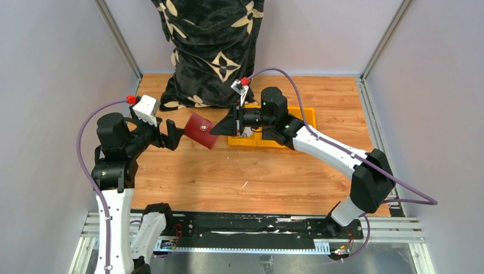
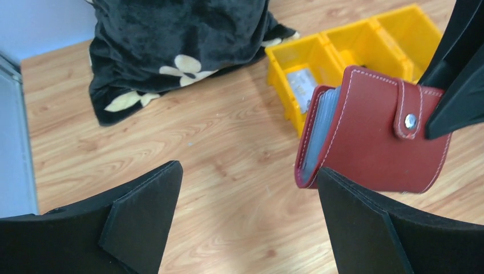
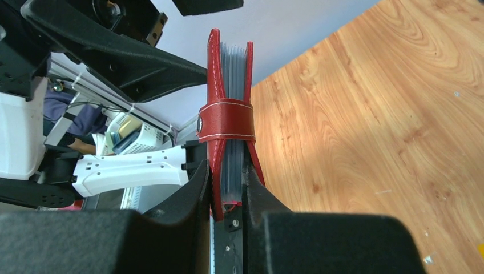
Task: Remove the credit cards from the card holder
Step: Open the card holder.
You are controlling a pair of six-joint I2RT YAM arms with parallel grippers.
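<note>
Yellow bin [image 2: 294,44] behind card holder [image 2: 365,137], blanket [image 2: 171,28] beyond

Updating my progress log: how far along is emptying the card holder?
Done: the card holder is off the table, pinched in the right gripper. In hand: the left gripper stands open beside it. Left: the strap is snapped shut, sleeves inside, no card pulled out. A pale flat item lies in the yellow bin; whether it is a card I cannot tell.
</note>
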